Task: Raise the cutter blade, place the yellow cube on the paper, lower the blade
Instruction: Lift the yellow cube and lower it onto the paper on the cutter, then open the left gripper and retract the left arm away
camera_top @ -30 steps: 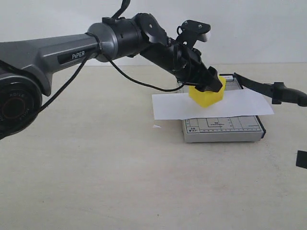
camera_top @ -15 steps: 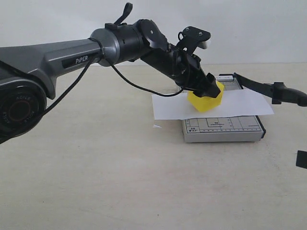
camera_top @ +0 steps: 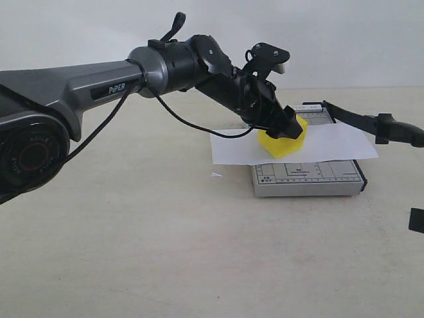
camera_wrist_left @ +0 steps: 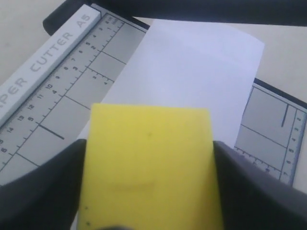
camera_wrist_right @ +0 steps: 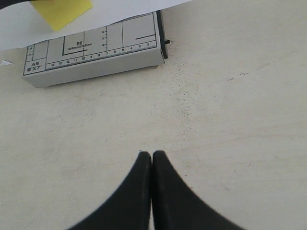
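Note:
My left gripper (camera_top: 286,126) is shut on the yellow cube (camera_top: 283,140), one finger (camera_wrist_left: 43,182) on each side of it. The cube hangs tilted over the middle of the white paper (camera_top: 331,142), low on the sheet; I cannot tell whether it touches. The paper lies across the grey trimmer base (camera_top: 308,179). The black cutter blade (camera_top: 361,120) stands raised, slanting from its hinge at the back off to the right, with nothing holding it. My right gripper (camera_wrist_right: 152,154) is shut and empty over bare table, in front of the trimmer.
In the left wrist view the paper (camera_wrist_left: 192,67) covers the ruled base (camera_wrist_left: 62,91), and the blade (camera_wrist_left: 201,9) is a dark band beyond it. A tiny white scrap (camera_top: 216,175) lies left of the trimmer. The beige table (camera_top: 165,252) surrounds everything.
The left gripper has brought the cube down a little toward the paper. The blade and the right gripper have not moved.

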Controlling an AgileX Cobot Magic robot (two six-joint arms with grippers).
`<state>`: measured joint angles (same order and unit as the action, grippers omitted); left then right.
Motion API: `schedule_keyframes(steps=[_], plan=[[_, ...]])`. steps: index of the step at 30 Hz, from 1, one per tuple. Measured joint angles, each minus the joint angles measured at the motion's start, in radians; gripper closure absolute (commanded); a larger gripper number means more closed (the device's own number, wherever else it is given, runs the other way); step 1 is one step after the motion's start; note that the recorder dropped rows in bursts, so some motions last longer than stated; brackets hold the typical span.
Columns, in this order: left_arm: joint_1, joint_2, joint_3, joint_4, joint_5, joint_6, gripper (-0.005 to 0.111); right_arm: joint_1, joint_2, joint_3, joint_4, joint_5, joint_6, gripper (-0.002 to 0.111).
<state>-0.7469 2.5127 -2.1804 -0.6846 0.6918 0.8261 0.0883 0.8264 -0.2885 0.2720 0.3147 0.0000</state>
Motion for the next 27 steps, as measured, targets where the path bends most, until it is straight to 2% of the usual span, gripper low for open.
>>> schedule_keyframes(steps=[2,7,9,12,14,16,18,19,21,27], plan=[[0.0,0.0,0.0,0.0,0.0,0.0,0.08,0.0,0.0,0.0,0.002,0.0,0.0,0.108],[0.0,0.006,-0.003,-0.002,-0.011,0.002,0.038,0.0,0.0,0.0,0.002,0.0,0.0,0.108],[0.0,0.008,-0.003,-0.002,-0.019,0.002,0.03,0.0,0.0,0.0,0.002,0.0,0.0,0.108],[0.0,0.015,-0.003,-0.003,-0.027,0.002,0.027,0.0,0.0,0.0,0.002,0.0,0.0,0.108],[0.0,0.015,-0.003,-0.001,-0.027,-0.005,0.03,0.0,0.0,0.0,0.002,0.0,0.0,0.108],[0.0,-0.006,-0.003,-0.001,-0.053,-0.045,0.044,0.0,0.0,0.0,0.002,0.0,0.0,0.108],[0.0,-0.053,-0.003,0.003,-0.112,-0.088,0.066,0.0,0.0,0.0,0.002,0.0,0.0,0.108],[0.0,-0.074,-0.003,0.01,-0.134,-0.105,0.085,0.0,0.0,0.0,0.002,0.0,0.0,0.108],[0.004,-0.127,-0.003,0.017,-0.171,-0.138,0.103,0.0,0.0,0.0,0.002,0.007,0.0,0.108],[0.025,-0.183,0.004,0.025,-0.173,-0.199,0.102,0.0,0.0,0.0,0.002,0.011,0.0,0.108]])
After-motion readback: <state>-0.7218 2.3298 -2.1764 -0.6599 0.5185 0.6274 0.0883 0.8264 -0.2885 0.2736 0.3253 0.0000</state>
